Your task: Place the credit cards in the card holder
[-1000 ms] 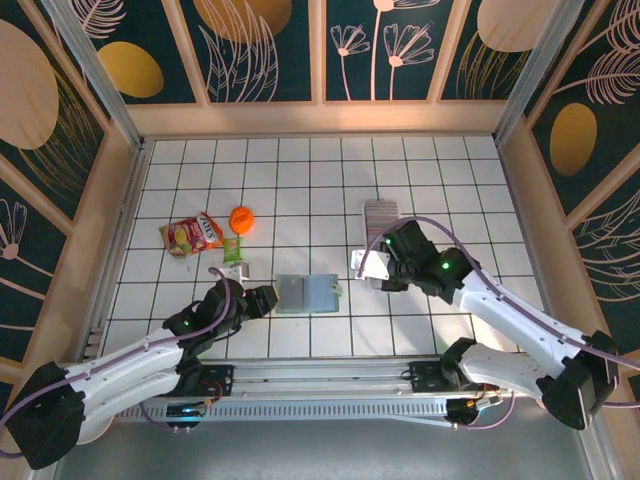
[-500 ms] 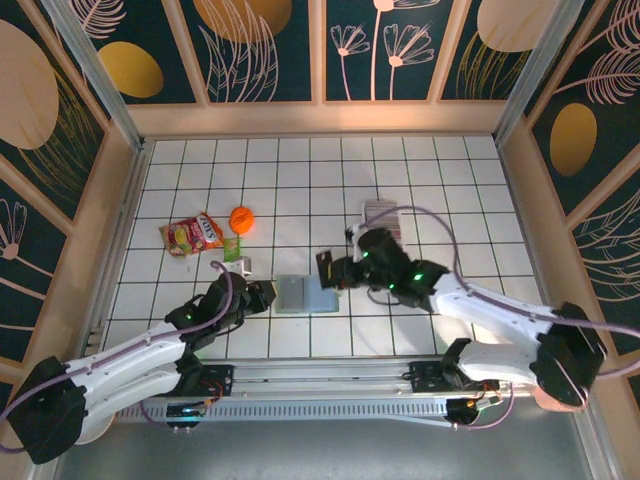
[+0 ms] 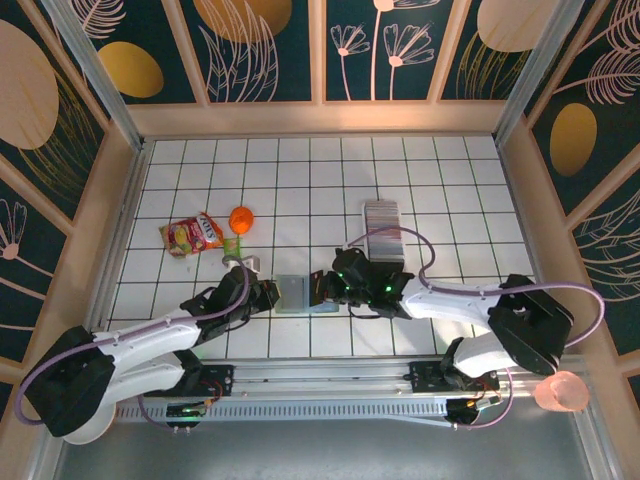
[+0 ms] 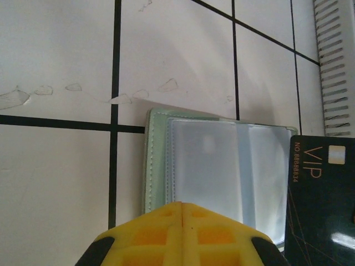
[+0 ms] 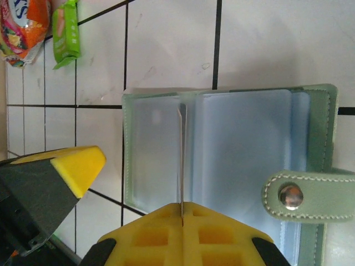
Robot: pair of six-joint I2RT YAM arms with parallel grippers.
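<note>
The card holder lies open on the tiles, its bluish clear pockets facing up and its clasp tab off to one side. My right gripper is shut on one dark credit card, seen edge-on over the holder's middle fold. In the left wrist view that card shows its "VIP" face. My left gripper is shut with nothing in it, its tips at the holder's left edge. More credit cards stand as a striped row behind the right gripper.
A snack bag, an orange ball and a small green packet lie left of the holder. A pink cup sits off the table at the bottom right. Wooden walls ring the tiled table.
The right arm has swung left from the row of cards to above the open holder, carrying the dark card. The left gripper has closed and edged up to the holder's left side.
</note>
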